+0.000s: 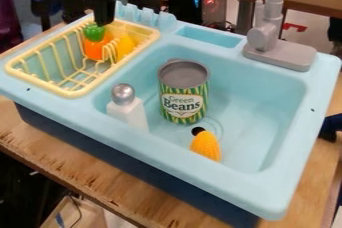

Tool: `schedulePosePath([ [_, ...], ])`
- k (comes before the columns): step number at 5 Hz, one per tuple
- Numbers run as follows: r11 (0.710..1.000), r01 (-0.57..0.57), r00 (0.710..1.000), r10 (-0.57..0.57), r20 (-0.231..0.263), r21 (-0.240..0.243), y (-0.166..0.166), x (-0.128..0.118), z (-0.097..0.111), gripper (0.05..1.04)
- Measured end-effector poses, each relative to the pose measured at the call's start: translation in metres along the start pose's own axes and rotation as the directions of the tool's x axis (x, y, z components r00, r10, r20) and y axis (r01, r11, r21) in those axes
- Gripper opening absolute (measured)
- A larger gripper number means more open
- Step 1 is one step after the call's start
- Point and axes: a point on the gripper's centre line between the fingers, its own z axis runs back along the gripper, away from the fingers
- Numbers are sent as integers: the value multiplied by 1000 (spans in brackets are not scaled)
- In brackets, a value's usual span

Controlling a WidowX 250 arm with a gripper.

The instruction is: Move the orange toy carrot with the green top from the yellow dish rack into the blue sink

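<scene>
pincer (pixel 102 21) just above the green-topped orange toy (pixel 97 48), long axis near upright in the yellow rack (pixel 72 93). cannot tell whether pincer is clenched or released.

We see soft, fairly even light across the sink (pixel 280 187), a small glint on the silver cap (pixel 123 93), and deep shadow beneath the table (pixel 73 164), near left.
</scene>
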Motion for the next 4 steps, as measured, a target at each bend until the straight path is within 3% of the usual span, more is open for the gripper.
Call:
schedulePosePath([
  [4, 1000, 7, 999, -7, -43, -13, 5, 12, -20, 1005],
])
